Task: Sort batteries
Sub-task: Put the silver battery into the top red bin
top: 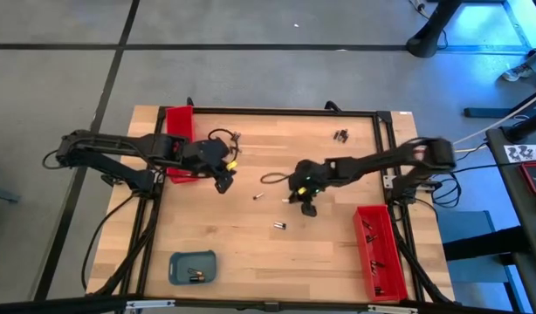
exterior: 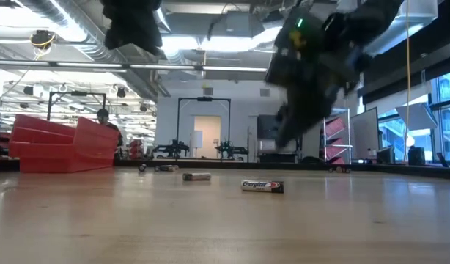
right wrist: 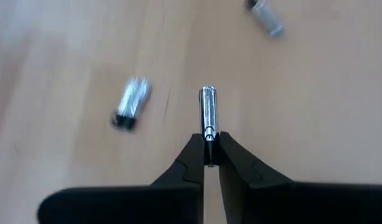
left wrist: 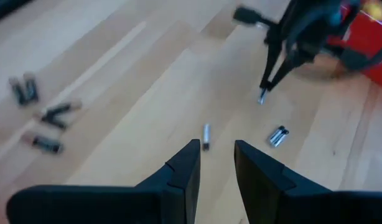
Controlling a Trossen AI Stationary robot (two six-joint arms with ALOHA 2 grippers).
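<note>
Two red trays (top: 180,126), one blue-grey tray (top: 182,261), two arms (top: 111,150), several loose batteries (top: 278,227)

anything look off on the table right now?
Loose batteries lie scattered on the wood: one mid-table, two beside the right gripper, a small cluster near the far edge. The right gripper pinches a silver battery only by its end, a thin hold.

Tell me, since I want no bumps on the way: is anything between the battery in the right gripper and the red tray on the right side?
Nothing visible. The right gripper is shut on a battery near the table's middle, and only bare wood lies between it and the right red tray. The other loose batteries lie away from that path.
</note>
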